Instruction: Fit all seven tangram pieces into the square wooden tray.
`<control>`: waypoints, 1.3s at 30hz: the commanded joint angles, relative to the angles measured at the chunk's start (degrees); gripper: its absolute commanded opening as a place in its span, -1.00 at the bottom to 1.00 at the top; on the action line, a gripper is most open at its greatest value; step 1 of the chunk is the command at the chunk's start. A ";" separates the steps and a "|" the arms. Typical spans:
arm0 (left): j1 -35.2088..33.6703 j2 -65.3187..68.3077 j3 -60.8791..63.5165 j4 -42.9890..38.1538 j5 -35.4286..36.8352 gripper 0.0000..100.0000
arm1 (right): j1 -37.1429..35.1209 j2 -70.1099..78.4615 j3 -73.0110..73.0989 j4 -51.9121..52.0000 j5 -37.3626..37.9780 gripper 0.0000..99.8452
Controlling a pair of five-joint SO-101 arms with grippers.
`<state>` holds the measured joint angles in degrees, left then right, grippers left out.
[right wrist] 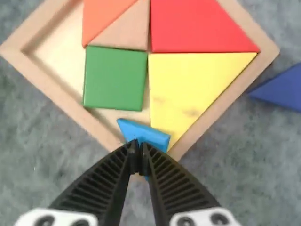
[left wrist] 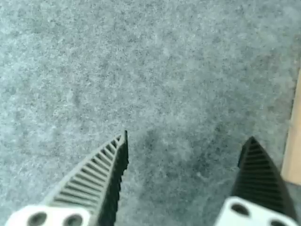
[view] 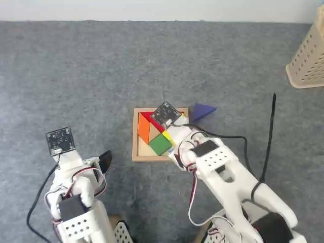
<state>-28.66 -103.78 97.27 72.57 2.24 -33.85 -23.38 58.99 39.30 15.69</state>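
Observation:
The square wooden tray (right wrist: 237, 84) holds an orange parallelogram (right wrist: 106, 16), a red triangle (right wrist: 197, 26), a large yellow triangle (right wrist: 188, 94) and a green square (right wrist: 114, 77). My right gripper (right wrist: 138, 150) is shut on a light blue piece (right wrist: 143, 134), which rests on the tray's near corner rim beside the yellow triangle. A dark blue triangle (right wrist: 282, 87) lies on the carpet just outside the tray (view: 135, 136), at its far right corner (view: 203, 110). My left gripper (left wrist: 186, 141) hangs open over bare carpet, left of the tray.
Grey carpet covers the table. A beige slotted basket (view: 309, 55) stands at the far right edge. The right arm (view: 217, 162) reaches over the tray's near right side, with a black cable (view: 268, 136) beside it. The tray's edge (left wrist: 294, 141) borders the left gripper's view.

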 commanded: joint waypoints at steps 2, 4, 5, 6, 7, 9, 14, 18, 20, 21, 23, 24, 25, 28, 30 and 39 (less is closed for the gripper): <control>0.09 -0.70 -0.75 -0.09 -0.09 -0.29 | -1.71 -1.36 0.18 -4.09 0.88 -0.99; 0.09 -0.70 -0.75 -0.09 -0.09 -0.29 | -3.91 0.22 -0.09 -4.26 0.88 -0.99; 0.09 -0.70 -0.75 -0.09 -0.09 -0.29 | -4.88 1.10 -0.18 -4.79 0.88 -0.99; 0.09 -0.70 -0.75 -0.09 -0.09 -0.29 | -5.76 1.89 -0.18 -5.58 0.88 -0.99; 0.09 -0.70 -0.75 -0.09 -0.09 -0.29 | -6.37 2.68 -0.18 -6.29 0.88 -0.99; 0.09 -0.70 -0.75 -0.09 -0.09 -0.29 | -7.16 4.26 -0.18 -7.78 0.88 -0.99; 0.09 -0.70 -0.75 -0.09 -0.09 -0.29 | -7.16 3.91 -0.26 -9.89 0.88 -0.99; 0.09 -0.70 -0.75 -0.09 -0.09 -0.29 | -6.73 -4.18 -0.88 -7.96 0.79 -0.99; 0.09 -0.70 -0.75 -0.09 -0.09 -0.29 | -6.73 -9.63 -0.79 -5.49 -0.88 -0.99; 0.09 -0.70 -0.75 -0.09 -0.09 -0.29 | -6.64 -12.09 -0.70 -4.00 -2.20 -0.99; 0.09 -0.70 -0.75 -0.09 -0.09 -0.29 | -5.49 -15.96 -0.62 -1.10 -3.52 -0.99; 0.09 -0.70 -0.75 -0.09 -0.09 -0.29 | -4.53 -17.36 -0.09 -0.04 -3.43 -0.99; 0.09 -0.70 -0.75 -0.09 -0.09 -0.29 | -3.03 -18.33 0.35 0.92 -3.43 -0.99; 0.09 -0.70 -0.75 -0.09 -0.09 -0.29 | 2.07 -18.68 3.52 1.54 -3.43 -0.99; 0.09 -0.70 -0.75 -0.09 -0.09 -0.29 | 4.00 -18.68 5.01 1.45 -3.43 -0.99; 0.09 -0.70 -0.75 -0.09 -0.09 -0.29 | 1.63 -17.63 6.33 0.66 -3.52 -0.99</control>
<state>-28.66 -103.78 97.27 72.57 2.24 -30.95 -39.74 65.76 40.44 12.70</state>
